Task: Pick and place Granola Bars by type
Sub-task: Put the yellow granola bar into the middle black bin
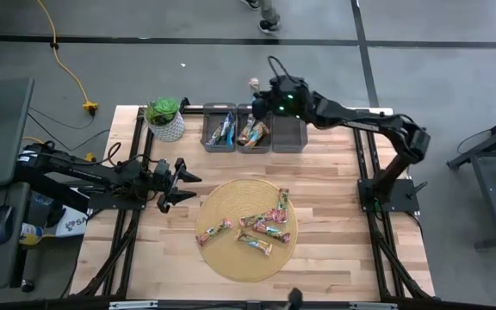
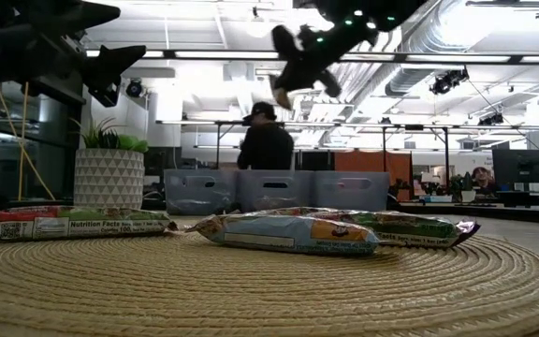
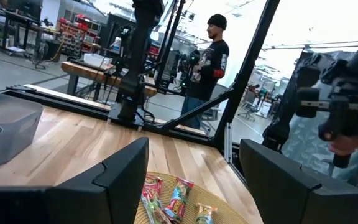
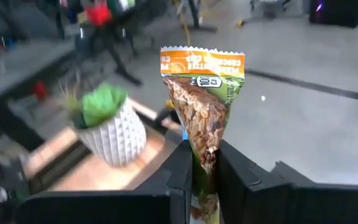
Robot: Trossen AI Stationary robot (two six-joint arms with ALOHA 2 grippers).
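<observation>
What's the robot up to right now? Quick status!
Right gripper shut on granola bar, above the bins. Left gripper open, waiting beside the mat. Nothing blocking.

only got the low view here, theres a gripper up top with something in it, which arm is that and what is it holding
Observer: That is the right gripper; the right wrist view shows it shut on a granola bar with an orange and green wrapper.
Operator: where is it over the table
Observer: From above, it hangs over the far edge, by the middle bin of three grey bins.
Operator: anything in those bins
Observer: The left bin and middle bin each hold bars; the right bin looks empty.
Operator: and the left arm
Observer: The left gripper is open, beside the round woven mat.
</observation>
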